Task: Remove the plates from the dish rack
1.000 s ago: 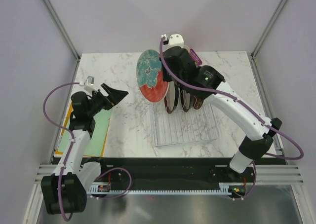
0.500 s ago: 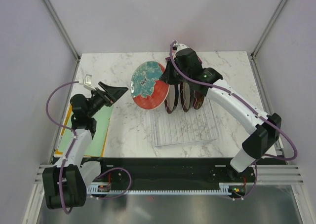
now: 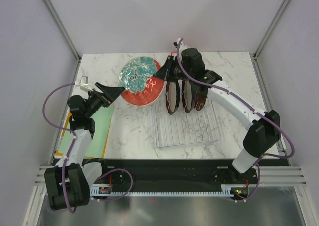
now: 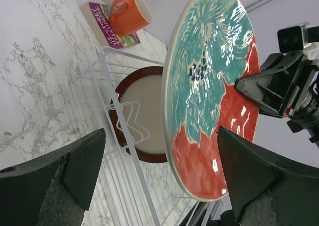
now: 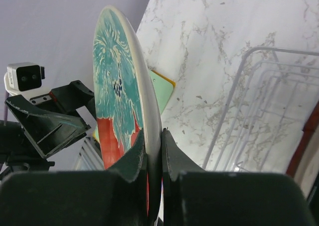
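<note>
Top view: the right pincer (image 3: 163, 73) pinches the teal-and-red plate (image 3: 141, 80) at its 3 o'clock rim. It holds the plate tilted above the surface, at 11 o'clock of the dish rack (image 3: 187, 129), where three dark plates (image 3: 187, 96) stand. The left pincer (image 3: 107, 91), spread wide, is just beside the plate at 8 o'clock.
Left wrist view: the plate shows between the spread fingers.
Right wrist view: both fingers press on the plate's rim.

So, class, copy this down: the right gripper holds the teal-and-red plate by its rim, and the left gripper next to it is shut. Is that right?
Not quite: the left gripper is open, its jaws spread wide, as the left wrist view shows. The rest stands: the right gripper holds the teal-and-red plate by its rim.
</note>
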Controlling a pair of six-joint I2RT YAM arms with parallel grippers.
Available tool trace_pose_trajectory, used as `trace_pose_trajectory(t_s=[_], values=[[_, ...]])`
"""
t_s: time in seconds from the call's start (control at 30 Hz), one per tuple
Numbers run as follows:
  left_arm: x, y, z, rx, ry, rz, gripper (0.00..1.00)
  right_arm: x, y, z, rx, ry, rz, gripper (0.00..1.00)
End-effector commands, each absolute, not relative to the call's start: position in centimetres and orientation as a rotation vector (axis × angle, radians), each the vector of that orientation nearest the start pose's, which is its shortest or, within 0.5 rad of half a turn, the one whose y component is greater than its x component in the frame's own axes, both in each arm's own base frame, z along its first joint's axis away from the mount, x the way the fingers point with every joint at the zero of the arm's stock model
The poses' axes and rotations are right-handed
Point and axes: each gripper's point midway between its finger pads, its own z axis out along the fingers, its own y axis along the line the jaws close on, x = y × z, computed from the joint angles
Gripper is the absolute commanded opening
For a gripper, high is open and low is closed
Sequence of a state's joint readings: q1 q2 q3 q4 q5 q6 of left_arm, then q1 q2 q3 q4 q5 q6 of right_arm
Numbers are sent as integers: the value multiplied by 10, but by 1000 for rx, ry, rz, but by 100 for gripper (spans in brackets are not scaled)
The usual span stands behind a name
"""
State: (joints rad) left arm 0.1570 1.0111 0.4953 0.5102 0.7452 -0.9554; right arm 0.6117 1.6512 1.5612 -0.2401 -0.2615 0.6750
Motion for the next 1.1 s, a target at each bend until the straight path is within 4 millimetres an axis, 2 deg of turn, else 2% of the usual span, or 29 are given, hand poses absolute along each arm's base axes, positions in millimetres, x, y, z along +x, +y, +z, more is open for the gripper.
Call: trace_pose_trajectory(t_s=[0.0,0.03,0.07,0.13,0.27,0.3,0.33,0.43,0.47,0.57,0.6,0.67,0.7,0.73,0.77,0.8,0.83,0.87,0.9,0.93,0.97,1.0,1.03,1.07], values=[[325,-97,262,-250,1619,-1234,100,361,373,385,-160,1750,1423,0],[326,-98,263,-246,1614,-1247,100,359,376,378,-158,1758,1443,0],[326,-99,264,-239,1606,-1257,100,357,378,383,-163,1734,1489,0],[328,-100,263,-236,1602,-1290,95,356,381,377,-161,1743,1512,0],[331,-101,260,-236,1603,-1313,73,355,383,371,-168,1754,1524,0],[332,-102,259,-234,1607,-1313,61,354,384,370,-176,1755,1528,0],[333,-101,256,-243,1616,-1310,57,353,385,370,-179,1755,1530,0],[335,-101,252,-247,1631,-1305,25,355,385,369,-184,1760,1525,0],[336,-100,252,-240,1636,-1295,2,356,385,368,-186,1762,1525,0],[338,-100,251,-230,1649,-1276,2,356,391,366,-214,1773,1535,0],[339,-98,250,-237,1656,-1265,2,358,393,366,-227,1772,1536,9],[346,-92,247,-272,1693,-1204,2,360,393,363,-234,1794,1514,21],[348,-88,248,-285,1704,-1173,2,364,391,371,-238,1783,1484,50],[354,-79,247,-317,1705,-1120,2,369,386,360,-235,1829,1401,59],[358,-72,248,-332,1735,-1073,2,375,382,360,-229,1838,1348,62],[364,-64,250,-352,1736,-1031,2,379,376,371,-225,1829,1299,68],[368,-55,253,-368,1738,-996,2,391,362,359,-200,1877,1166,78],[376,-47,269,-340,1718,-947,2,395,356,361,-197,1880,1112,84],[382,-40,265,-371,1746,-929,2,399,349,376,-198,1855,1073,82],[388,-31,268,-386,1742,-907,2,402,341,371,-192,1888,1017,82],[396,-24,285,-361,1716,-878,2,409,333,374,-189,1882,955,84],[407,-18,276,-398,1749,-872,2,412,327,385,-182,1859,921,87],[414,-9,277,-416,1746,-853,2,413,321,381,-179,1882,884,87],[423,-6,289,-403,1728,-850,2,417,313,382,-174,1877,827,87]])
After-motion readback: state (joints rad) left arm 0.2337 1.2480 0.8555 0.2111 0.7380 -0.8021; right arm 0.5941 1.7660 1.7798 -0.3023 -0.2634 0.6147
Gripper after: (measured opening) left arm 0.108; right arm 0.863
